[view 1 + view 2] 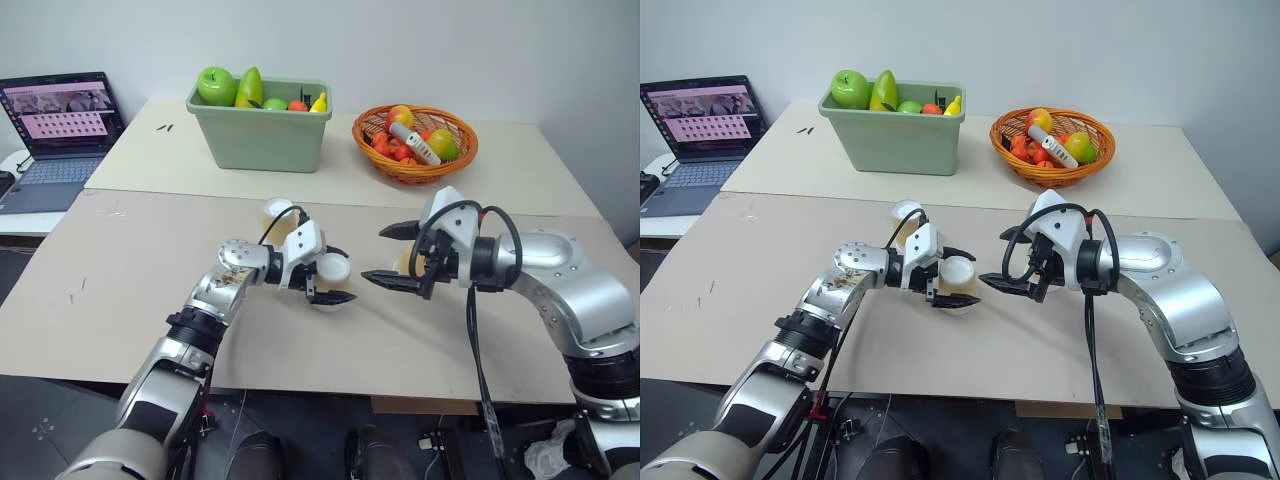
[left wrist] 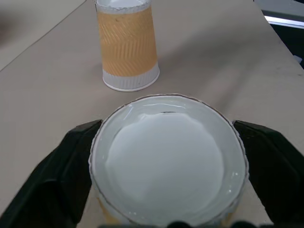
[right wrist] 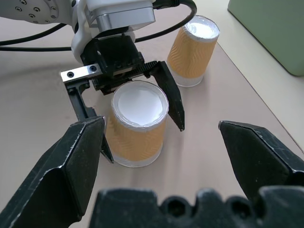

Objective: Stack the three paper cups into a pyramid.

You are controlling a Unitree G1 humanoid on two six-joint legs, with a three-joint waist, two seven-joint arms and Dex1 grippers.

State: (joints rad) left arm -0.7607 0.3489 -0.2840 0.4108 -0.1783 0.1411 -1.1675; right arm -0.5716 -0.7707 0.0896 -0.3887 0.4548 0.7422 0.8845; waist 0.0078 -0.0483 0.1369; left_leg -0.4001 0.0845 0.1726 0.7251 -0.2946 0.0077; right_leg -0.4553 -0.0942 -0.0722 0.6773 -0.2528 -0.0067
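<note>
Left gripper [image 3: 135,107]: jaws spread, one finger on each side of an upside-down paper cup; in the right wrist view small gaps show between fingers and cup wall, so it does not look squeezed.
Middle cup [image 3: 137,124]: stands on the worktop, wide rim down, white base up, between the left gripper's fingers, near the centre of the near board.
Far cup [image 3: 194,51]: also upside down, standing on the worktop just beyond the left gripper, toward the green bin, apart from the middle cup.
Third cup [image 1: 404,262]: stands upside down on the worktop; no fingers are on it.
Right gripper [image 1: 385,255]: jaws wide open, empty, pointing left toward the left gripper, the two fingertip pairs close but apart.
Pyramid: not built; no cup rests on another.
Worktop [image 1: 130,270]: pale boards.
Green bin [image 1: 262,130]: at the far middle, holding toy fruit.
Orange basket [image 1: 416,145]: far right, with fruit.
Laptop [image 1: 60,130]: far left, screen lit.
</note>
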